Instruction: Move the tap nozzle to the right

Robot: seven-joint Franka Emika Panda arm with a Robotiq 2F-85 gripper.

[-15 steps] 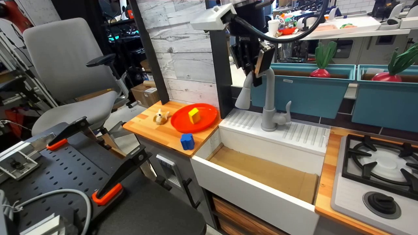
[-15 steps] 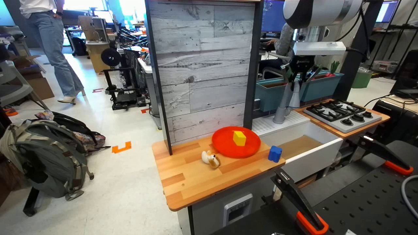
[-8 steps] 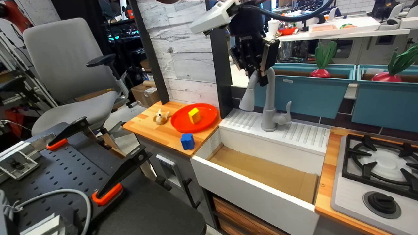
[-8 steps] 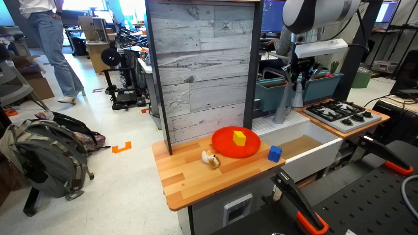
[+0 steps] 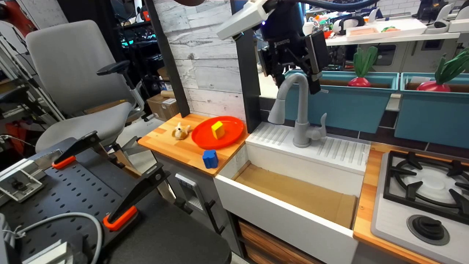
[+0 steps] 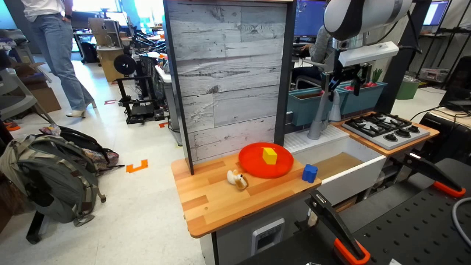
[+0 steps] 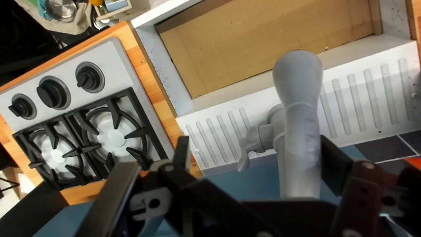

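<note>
The tap nozzle [image 5: 303, 104] is a grey gooseneck spout rising behind the sink, its flared head [image 5: 277, 111] hanging toward the left in this exterior view. A small side lever [image 7: 244, 158] sticks out at its base. Around the top of the arch stands my gripper [image 5: 297, 83], jaws spread wide. From the wrist view, the spout [image 7: 301, 141] lies between the fingers of the gripper [image 7: 260, 159], close to the right-hand one; whether they touch I cannot tell. A broad gap separates it from the left-hand finger. The spout's upper end is hidden by the gripper body.
A white sink [image 5: 285, 216] lies below, with a stove [image 5: 392, 220] beside it. Blue planters [image 5: 337, 110] stand close behind the spout. A dark post [image 5: 246, 80] rises near the gripper. On the wooden counter are a red plate [image 5: 201, 132], a blue block [image 5: 210, 159] and a toy [image 5: 180, 131].
The fingers, close together at the arch a second ago, have spread wide, and the wrist has tilted and shifted. The spout's head has swung slightly to the right in both exterior views.
</note>
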